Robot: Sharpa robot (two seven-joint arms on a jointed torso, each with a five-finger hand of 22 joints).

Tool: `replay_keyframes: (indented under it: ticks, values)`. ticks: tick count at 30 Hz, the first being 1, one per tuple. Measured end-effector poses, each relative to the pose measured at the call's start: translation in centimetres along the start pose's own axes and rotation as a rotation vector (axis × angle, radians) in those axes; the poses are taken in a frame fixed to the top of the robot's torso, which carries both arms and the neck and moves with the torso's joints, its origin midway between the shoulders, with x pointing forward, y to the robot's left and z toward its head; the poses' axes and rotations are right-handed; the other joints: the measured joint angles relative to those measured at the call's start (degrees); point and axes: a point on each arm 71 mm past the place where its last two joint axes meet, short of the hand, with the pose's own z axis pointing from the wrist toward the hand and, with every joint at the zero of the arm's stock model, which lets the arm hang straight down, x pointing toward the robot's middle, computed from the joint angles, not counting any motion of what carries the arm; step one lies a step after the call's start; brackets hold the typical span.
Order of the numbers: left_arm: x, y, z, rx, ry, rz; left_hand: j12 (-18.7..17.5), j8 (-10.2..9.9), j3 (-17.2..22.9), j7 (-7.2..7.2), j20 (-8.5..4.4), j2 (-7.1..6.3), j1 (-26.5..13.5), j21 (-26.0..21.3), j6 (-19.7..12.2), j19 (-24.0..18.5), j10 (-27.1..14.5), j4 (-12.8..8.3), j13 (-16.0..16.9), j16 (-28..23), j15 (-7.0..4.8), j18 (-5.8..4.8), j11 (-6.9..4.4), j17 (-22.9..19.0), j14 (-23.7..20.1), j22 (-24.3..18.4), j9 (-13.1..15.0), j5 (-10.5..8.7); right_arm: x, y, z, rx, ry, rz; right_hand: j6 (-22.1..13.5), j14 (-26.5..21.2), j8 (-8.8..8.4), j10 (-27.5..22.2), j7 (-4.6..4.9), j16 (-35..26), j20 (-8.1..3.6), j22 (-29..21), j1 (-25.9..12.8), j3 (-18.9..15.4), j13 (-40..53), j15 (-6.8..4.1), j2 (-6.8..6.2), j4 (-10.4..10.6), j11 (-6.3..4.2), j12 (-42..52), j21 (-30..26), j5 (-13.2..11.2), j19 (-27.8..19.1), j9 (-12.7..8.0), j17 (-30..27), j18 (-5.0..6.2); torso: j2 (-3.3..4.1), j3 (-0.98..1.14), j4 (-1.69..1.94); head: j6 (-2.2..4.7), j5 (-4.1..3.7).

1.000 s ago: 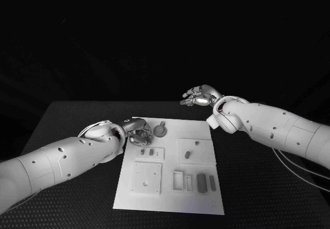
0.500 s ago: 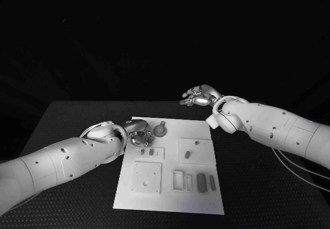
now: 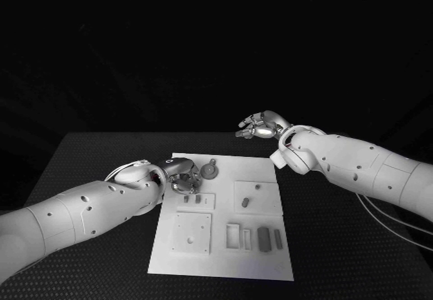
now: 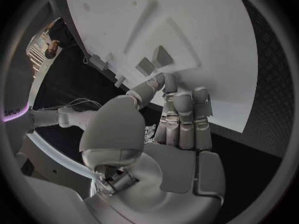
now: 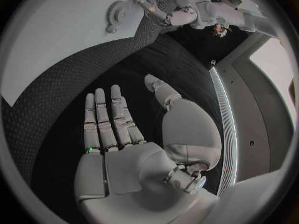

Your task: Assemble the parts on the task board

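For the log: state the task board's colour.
White; the task board shows best in the head view, against the black table.

Task board (image 3: 226,253): plain white plate, raised square plates on it the same white. Parts on it read grey: a round grey part (image 3: 209,170) near the far edge, a dark grey oblong part (image 3: 263,238) toward the near right, a small dark grey part (image 3: 245,202) on the right-hand square. Table (image 3: 90,156): black, with a fine dotted weave texture. Left hand (image 3: 183,175) and right hand (image 3: 263,125): silver metal, darker at the joints. Both arms: glossy white shells with small dark round holes.
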Motion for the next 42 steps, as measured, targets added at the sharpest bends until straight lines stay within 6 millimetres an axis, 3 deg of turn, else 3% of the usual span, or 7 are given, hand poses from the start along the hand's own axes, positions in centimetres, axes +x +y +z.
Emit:
replay_keyframes:
  ticks: [11,15,28,42]
  values:
    - [0.0,0.07,-0.07,0.0,-0.001,0.001,1.1,-0.9,0.0,0.24,0.0,0.0,0.0,0.0,-0.8,0.0,-0.7,0.0,0.4,0.4,0.0,-0.02,0.3,0.0,0.0,0.0,0.0,0.0,0.0,-0.05,-0.01,0.001,0.0,0.0,0.1,0.0,0.0,0.1,-0.13,-0.2,0.0,0.1,0.0,0.0,0.0,0.0,0.0,0.0,0.09,0.0,0.0,0.0,0.0,-0.1,0.0,0.0,0.0,-0.05,0.04,0.02,-0.08]
    - [0.04,0.23,-0.18,-0.003,-0.001,0.0,1.7,-2.3,-0.2,0.43,0.0,-0.3,0.3,0.0,-3.3,0.0,-0.7,-0.2,0.7,0.7,0.0,-0.02,0.3,0.0,0.0,0.0,-0.7,0.0,0.0,-0.08,-0.02,0.002,0.0,0.0,0.1,0.0,0.0,0.1,-0.13,-0.2,0.0,0.1,0.0,0.0,0.0,0.0,0.0,0.0,0.1,-0.2,0.0,0.0,0.0,-0.1,0.0,0.0,0.0,-0.08,0.05,0.01,-0.09]
    - [0.01,0.56,-0.38,-0.012,-0.013,-0.009,3.3,-3.9,-0.6,-0.2,0.01,-1.37,0.9,0.3,-6.5,0.0,-0.9,-0.6,1.2,1.3,0.01,-0.04,0.11,0.0,0.0,0.0,-1.7,-0.35,-0.04,-0.15,-0.06,0.003,-0.001,0.0,0.1,0.1,0.0,0.2,-0.11,-0.2,0.0,0.1,0.0,0.0,0.0,0.12,0.0,0.0,0.17,-0.2,-0.2,0.0,0.0,0.0,0.0,0.0,-0.02,-0.08,0.12,0.09,-0.08]
    - [0.02,0.76,-0.56,-0.016,-0.016,-0.02,3.6,-4.2,-0.6,-0.26,0.21,-1.59,1.1,0.3,-7.0,0.2,-1.1,-0.6,1.3,1.3,-0.18,-0.06,-0.09,0.0,0.2,0.0,-1.8,-0.35,-0.04,-0.16,-0.06,0.003,0.0,0.0,0.0,0.2,0.0,0.2,-0.03,-0.2,0.0,0.1,0.0,0.0,0.0,0.2,0.0,0.0,0.16,-0.2,-0.2,0.0,0.0,-0.1,0.0,0.0,-0.02,-0.08,0.08,0.02,-0.04]
